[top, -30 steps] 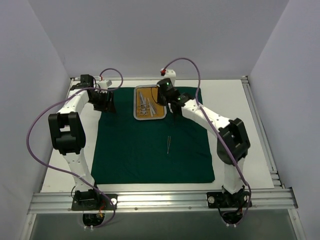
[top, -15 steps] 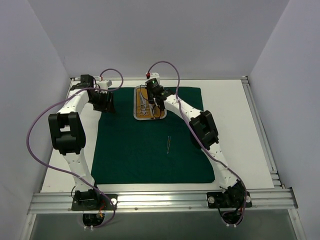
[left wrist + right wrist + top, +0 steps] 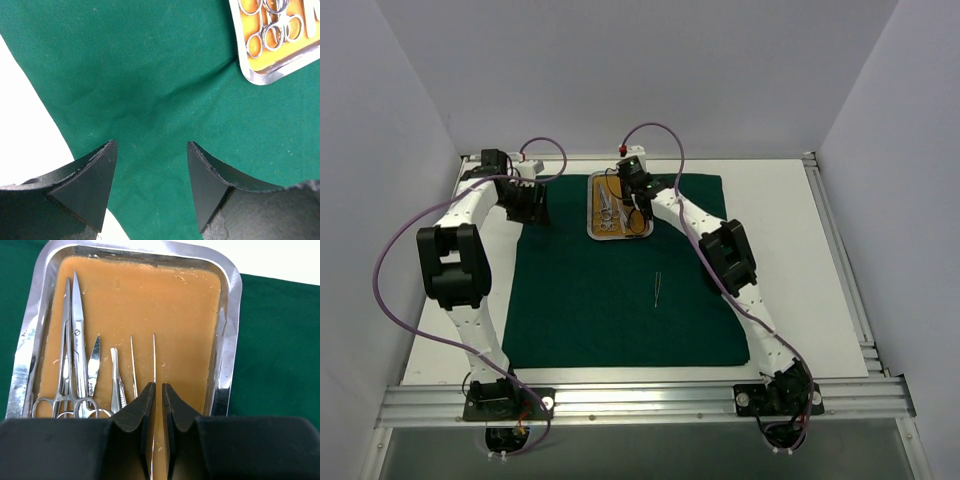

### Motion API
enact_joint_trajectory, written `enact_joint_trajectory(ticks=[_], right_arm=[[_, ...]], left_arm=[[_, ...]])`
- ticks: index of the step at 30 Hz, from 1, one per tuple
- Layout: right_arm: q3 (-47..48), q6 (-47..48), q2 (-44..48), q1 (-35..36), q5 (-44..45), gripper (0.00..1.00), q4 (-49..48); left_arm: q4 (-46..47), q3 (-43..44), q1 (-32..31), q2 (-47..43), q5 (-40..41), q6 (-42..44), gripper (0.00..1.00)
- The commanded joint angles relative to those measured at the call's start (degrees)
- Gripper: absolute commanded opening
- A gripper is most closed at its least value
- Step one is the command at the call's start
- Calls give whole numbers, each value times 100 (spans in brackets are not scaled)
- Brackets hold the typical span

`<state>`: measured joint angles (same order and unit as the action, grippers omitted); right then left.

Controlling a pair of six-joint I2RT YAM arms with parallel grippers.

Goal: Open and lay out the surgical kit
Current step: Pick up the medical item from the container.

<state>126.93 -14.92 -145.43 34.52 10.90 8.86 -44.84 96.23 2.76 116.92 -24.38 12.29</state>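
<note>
The dark green cloth (image 3: 620, 300) lies spread flat on the table. On its far edge stands the steel tray (image 3: 592, 205), whose orange-brown floor holds scissors (image 3: 75, 340), tweezers (image 3: 115, 375) and thin probes. My right gripper (image 3: 158, 390) is down in the tray (image 3: 231, 315). Its jaws are nearly closed, with a narrow gap that straddles one thin probe (image 3: 154, 355) lying close to the left finger. One slim instrument (image 3: 657, 289) lies alone on the cloth's middle. My left gripper (image 3: 150, 185) hovers open over the cloth (image 3: 165, 75) near its far left corner, holding nothing.
Bare white table (image 3: 790, 200) borders the cloth on both sides. A corner of the tray (image 3: 260, 75) with ring handles shows at the upper right of the left wrist view. White walls enclose the table, and an aluminium rail (image 3: 640, 400) runs along the near edge.
The right arm has swung left from beside the tray to over it and lowered in. Its jaws have narrowed around the thin probe. The left arm has not moved.
</note>
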Motion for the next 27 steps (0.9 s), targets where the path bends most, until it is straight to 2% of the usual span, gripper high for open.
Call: enact_joint_trajectory(ticks=[1,13,16,17,18,23,27], right_arm=[[226,-29,-214,-7,-43,8,-16],[297,-143,-460,-16,-140,10,80],[262,-187,-452,-7,-175,7,80],[253,-204,-443,-7,-184,3,89],[244,-213,-408,-16,-184,0,89],[183,-179,-127,-16,-53,0,54],[-89,-152,495,-7,114,0,-182]], left_arm=[[-7,116,-4,15,-111,71,67],[-7,124,-4,23,-102,71,67],[-7,116,5,23,-102,80,67],[-7,107,-4,23,-102,71,67],[-7,116,-4,23,-93,71,67],[-16,116,-4,6,-102,71,67],[-16,107,-4,-20,-111,71,67]])
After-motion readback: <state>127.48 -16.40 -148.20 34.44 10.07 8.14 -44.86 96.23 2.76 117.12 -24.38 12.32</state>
